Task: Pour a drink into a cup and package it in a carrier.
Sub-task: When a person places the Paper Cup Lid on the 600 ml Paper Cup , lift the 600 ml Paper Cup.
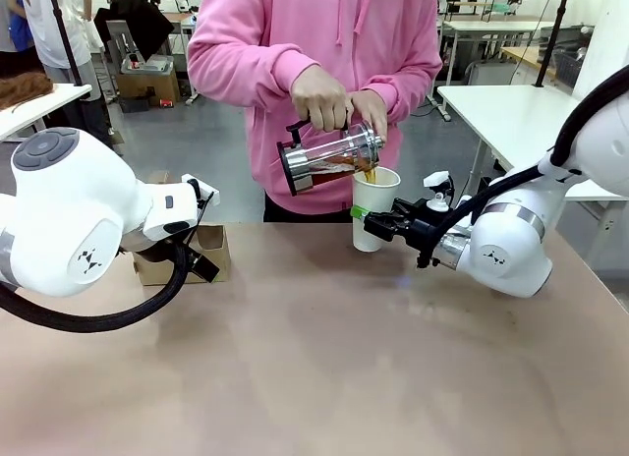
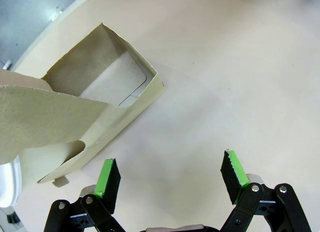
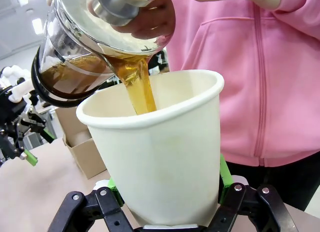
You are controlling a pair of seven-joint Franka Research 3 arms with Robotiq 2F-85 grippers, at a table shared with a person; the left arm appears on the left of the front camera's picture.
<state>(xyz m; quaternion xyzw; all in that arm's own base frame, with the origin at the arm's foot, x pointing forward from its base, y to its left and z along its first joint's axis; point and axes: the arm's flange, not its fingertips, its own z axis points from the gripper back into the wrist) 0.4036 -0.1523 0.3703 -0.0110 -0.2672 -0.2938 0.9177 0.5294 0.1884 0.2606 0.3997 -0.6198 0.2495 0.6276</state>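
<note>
Pouring in progress: person's hands (image 1: 324,100) tilting the glass jug (image 1: 324,159) over the cup (image 1: 374,205), sending a brown stream of the drink (image 3: 141,87) inside the rim on the jug's side. Gripping the cup midway up its wall with the right hand (image 1: 371,220), green pads pressed on opposite sides and cup upright by the far edge of the worktop (image 1: 314,358); not managing to tell whether the base is resting or hovering. Hanging the left hand (image 2: 170,177) open and empty, jaws wide, just beside the carrier (image 2: 125,82), well apart from the cup. Judging the step from here: needing a level, motionless wrist, squeezing enough to stop slipping as weight builds, yet not denting the paper wall and spilling. Probably also waiting for the stream to stop and the jug to lift clear before heading toward the carrier.
</note>
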